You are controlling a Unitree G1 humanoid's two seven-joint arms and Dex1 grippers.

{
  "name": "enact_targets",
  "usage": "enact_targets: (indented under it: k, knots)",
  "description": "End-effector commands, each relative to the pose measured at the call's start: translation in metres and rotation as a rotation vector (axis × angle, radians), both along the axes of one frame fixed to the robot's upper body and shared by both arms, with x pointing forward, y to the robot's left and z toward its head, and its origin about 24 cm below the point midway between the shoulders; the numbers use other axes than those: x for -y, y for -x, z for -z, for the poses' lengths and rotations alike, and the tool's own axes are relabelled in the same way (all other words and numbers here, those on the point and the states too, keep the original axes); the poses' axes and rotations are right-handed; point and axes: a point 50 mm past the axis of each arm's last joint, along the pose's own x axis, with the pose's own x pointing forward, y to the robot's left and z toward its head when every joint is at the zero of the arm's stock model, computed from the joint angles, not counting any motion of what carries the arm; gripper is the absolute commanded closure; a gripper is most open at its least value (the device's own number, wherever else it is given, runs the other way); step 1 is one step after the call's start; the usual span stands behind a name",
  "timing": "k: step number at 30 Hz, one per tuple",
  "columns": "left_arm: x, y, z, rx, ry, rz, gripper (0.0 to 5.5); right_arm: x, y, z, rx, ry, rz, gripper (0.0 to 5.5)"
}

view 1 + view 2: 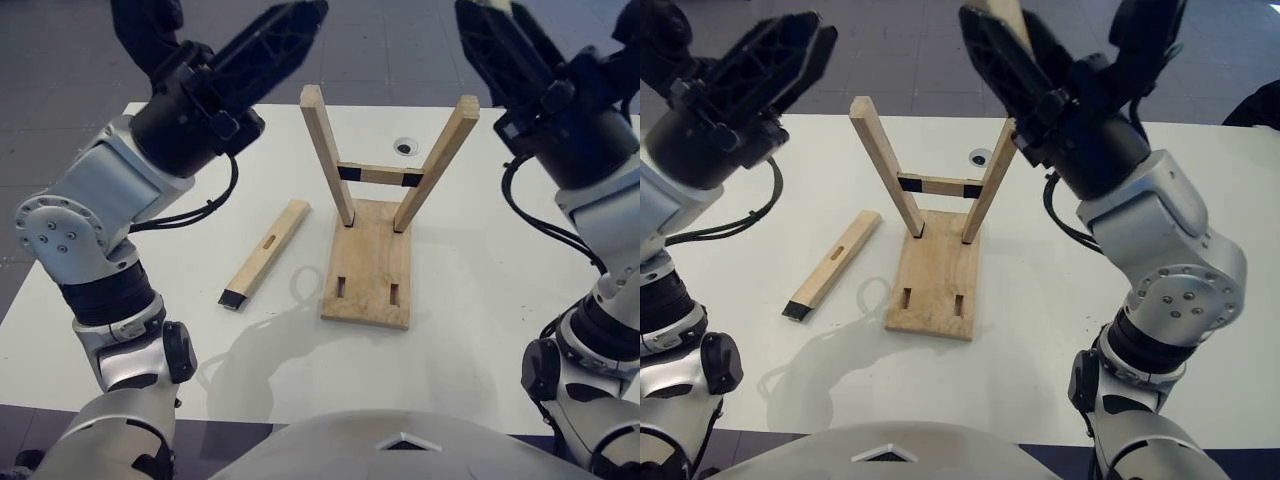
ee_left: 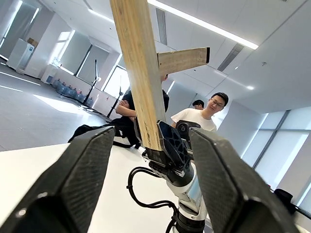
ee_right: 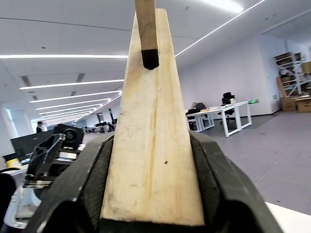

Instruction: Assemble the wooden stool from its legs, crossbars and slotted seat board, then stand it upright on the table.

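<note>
Left tool [image 2: 151, 138] is nearest, spread wide and holding nothing, raised left of the seat board [image 1: 368, 275]. Right tool [image 3: 151, 145], raised right of it, pinches the held leg [image 3: 150, 97], held crossbar [image 2: 182, 59] sticking out. We see the white worktop [image 1: 480, 300] with the seat board flat on it. Left upright leg [image 1: 328, 155] and right upright leg [image 1: 437, 165] stand in its far slots, linked by the joining crossbar [image 1: 378, 176]. Loose leg [image 1: 265, 255] lies left of it.

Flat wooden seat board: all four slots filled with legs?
No, the flat wooden seat board has upright wooden legs only at its far end; the two near slots are empty.
</note>
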Motion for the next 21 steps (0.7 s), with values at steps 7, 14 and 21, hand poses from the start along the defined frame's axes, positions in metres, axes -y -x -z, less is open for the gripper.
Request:
enact_targets:
  k: [7,14,21]
  knots:
    - [0.017,0.003,0.021,-0.126,0.059,0.12,1.54,-0.02,0.004,0.018,-0.072,-0.055,-0.395,3.48]
    - [0.022,0.012,0.011,-0.096,0.126,0.193,1.54,-0.027,0.012,0.031,-0.121,-0.058,-0.473,3.48]
    - [0.022,0.013,0.01,-0.093,0.113,0.205,1.72,-0.027,0.014,0.037,-0.149,-0.056,-0.499,3.48]
